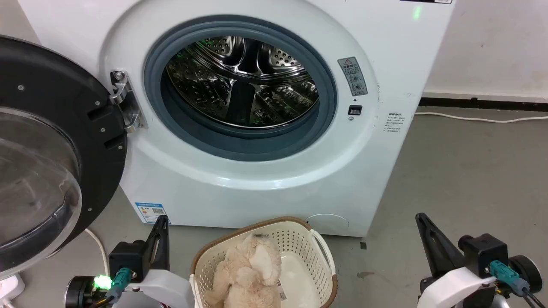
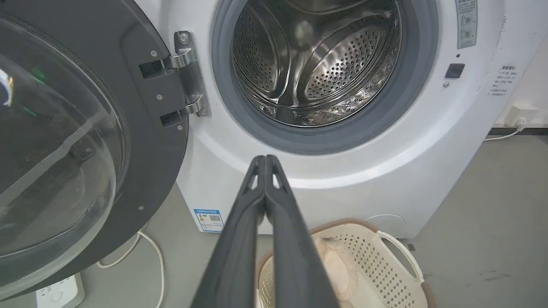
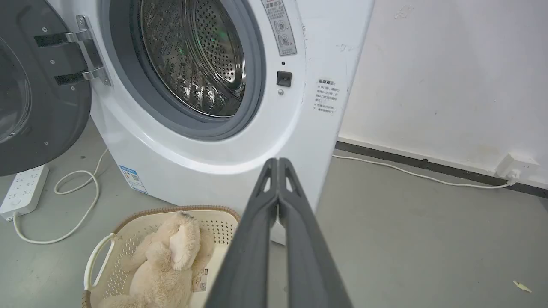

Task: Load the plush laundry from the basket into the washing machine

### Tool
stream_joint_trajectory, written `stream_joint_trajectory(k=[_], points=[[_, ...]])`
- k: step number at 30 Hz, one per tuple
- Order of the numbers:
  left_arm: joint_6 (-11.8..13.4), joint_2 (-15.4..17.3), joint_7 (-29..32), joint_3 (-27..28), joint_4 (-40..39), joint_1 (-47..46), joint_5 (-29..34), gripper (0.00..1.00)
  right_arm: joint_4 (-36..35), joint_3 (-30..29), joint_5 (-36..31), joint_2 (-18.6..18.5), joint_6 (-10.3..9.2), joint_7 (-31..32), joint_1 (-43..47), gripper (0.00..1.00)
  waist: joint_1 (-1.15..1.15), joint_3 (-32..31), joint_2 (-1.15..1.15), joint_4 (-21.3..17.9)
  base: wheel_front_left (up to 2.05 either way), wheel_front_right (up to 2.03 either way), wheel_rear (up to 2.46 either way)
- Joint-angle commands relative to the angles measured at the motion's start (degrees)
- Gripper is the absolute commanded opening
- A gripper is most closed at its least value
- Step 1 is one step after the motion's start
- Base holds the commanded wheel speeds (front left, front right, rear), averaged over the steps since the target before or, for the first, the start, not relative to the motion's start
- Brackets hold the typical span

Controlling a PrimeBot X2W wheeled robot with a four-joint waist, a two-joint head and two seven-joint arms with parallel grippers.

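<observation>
Lying lower centre in the cream perforated plastic basket (image 1: 299,237), the fluffy beige plush toy (image 1: 252,269) looked soft and light; grip its torso. Both arms' jaws were clenched, empty.

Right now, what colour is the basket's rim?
Brown. The basket rim shows best in the head view.

The floor (image 3: 406,222) is bare grey concrete, lightly stained. An off-white wall (image 3: 449,64) meets it at a black baseboard (image 3: 385,156), where a white cable (image 3: 428,179) runs to a socket (image 3: 511,167). A white power strip (image 3: 23,190) lies on the floor, its cord (image 3: 81,201) looped.
</observation>
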Motion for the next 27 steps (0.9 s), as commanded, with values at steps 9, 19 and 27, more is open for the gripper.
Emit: stream_joint_trajectory(k=[9,19,27], points=[[-0.26,0.00,0.02,0.04,0.08,-0.85,0.09,0.00,0.08,-0.02,-0.43,-0.09,0.03,0.02,-0.65,0.00,0.00,0.00,0.00,0.00,0.00,0.00,0.00],[-0.26,0.00,0.02,0.04,0.08,-0.85,0.09,0.00,0.08,-0.02,-0.43,-0.09,0.03,0.02,-0.65,0.00,0.00,0.00,0.00,0.00,0.00,0.00,0.00],[-0.26,0.00,0.02,0.04,0.08,-0.85,0.09,0.00,0.08,-0.02,-0.43,-0.09,0.03,0.02,-0.65,0.00,0.00,0.00,0.00,0.00,0.00,0.00,0.00]])
